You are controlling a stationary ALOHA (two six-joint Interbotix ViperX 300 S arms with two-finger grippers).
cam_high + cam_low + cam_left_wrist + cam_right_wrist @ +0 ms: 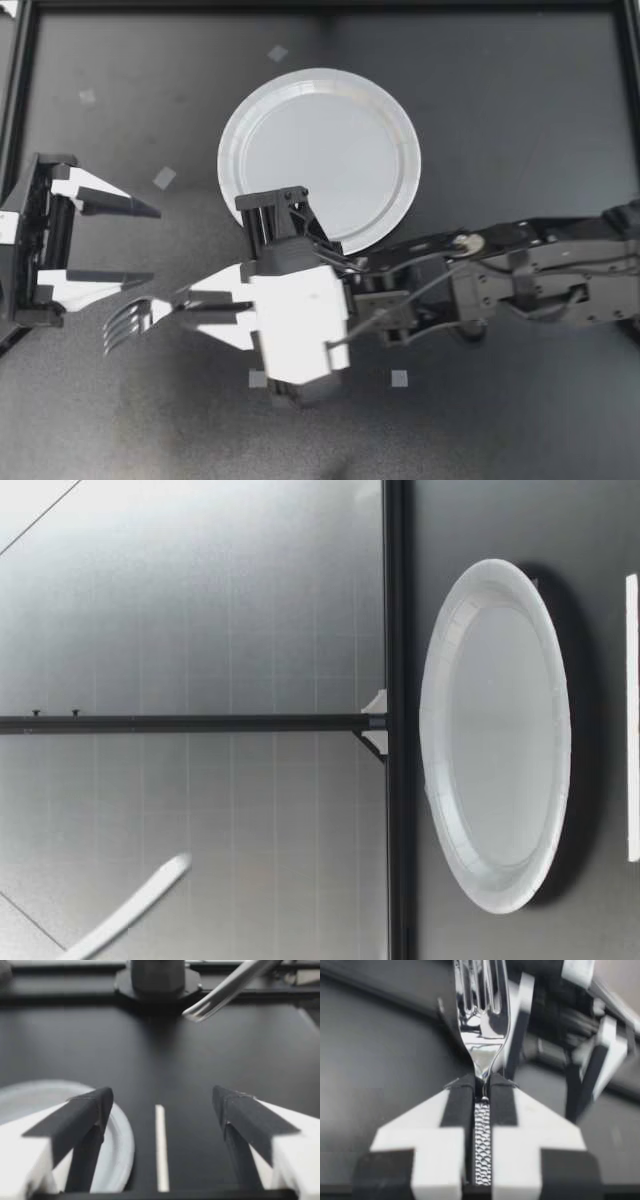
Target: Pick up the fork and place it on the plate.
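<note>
A white paper plate (320,160) lies at the middle back of the dark table. My right gripper (186,301), reaching across from the right, is shut on the handle of a silver fork (128,322), whose tines point toward the left arm, off the plate. In the right wrist view the fork (482,1020) sticks out straight ahead from the right gripper (482,1087), clamped at its neck. My left gripper (154,245) stands open at the left edge, holding nothing. In its own view the left gripper (162,1095) is wide open, the fork's tines (215,997) hang ahead of it, and the plate (122,1135) lies beside one finger.
Small pale tape marks (164,178) dot the table, and one strip (160,1145) lies between the left fingers. A black frame (320,5) borders the table. The low view shows the plate (495,735) and a blurred pale strip (130,910) above the table.
</note>
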